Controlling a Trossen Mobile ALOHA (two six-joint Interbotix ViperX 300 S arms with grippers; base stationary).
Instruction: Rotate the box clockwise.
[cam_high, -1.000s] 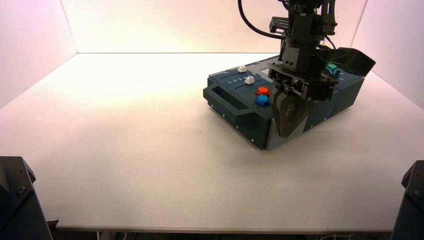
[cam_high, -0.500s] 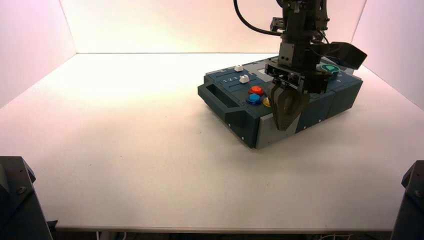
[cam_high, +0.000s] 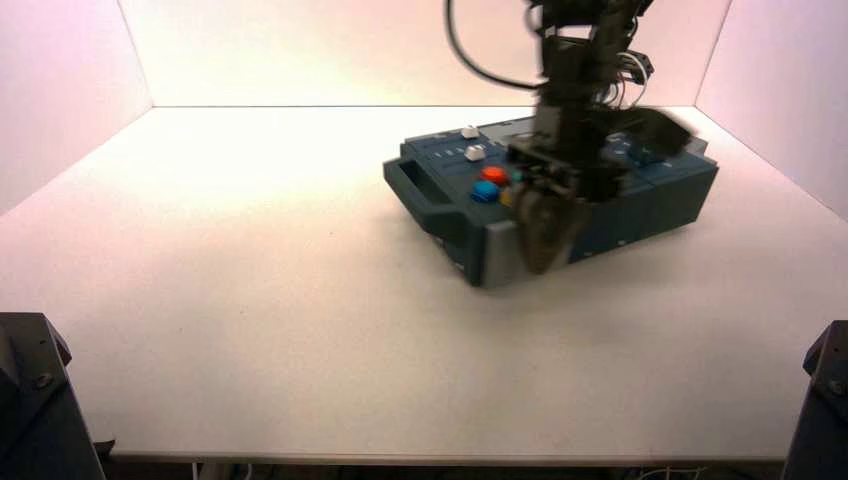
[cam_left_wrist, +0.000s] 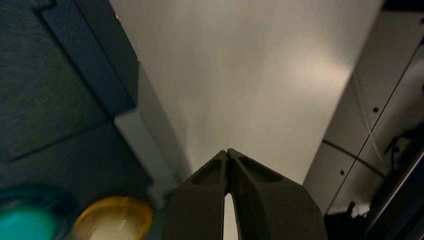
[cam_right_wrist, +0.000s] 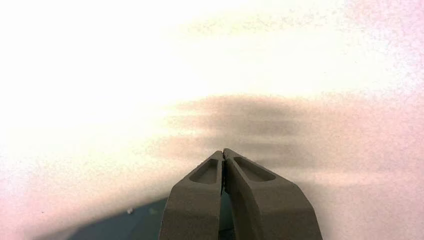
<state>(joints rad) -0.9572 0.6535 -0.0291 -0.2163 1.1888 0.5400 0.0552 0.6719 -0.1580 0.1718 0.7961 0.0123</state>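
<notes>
Ideally, the left gripper (cam_high: 541, 262), fingertips together at the near side by the pale grey corner (cam_high: 502, 255), should sweep leftward low and steadily (clear of the buttons), countered by the closed right gripper (cam_right_wrist: 223, 153); the panel box (cam_high: 640, 212) extends mostly right of the left one.

Robot arms (cam_high: 580, 100): blk w/ metal screws, blk & wht cables; grippers (cam_right_wrist: 223, 152) dk brown-gry, tapered, w/ recesses
</notes>
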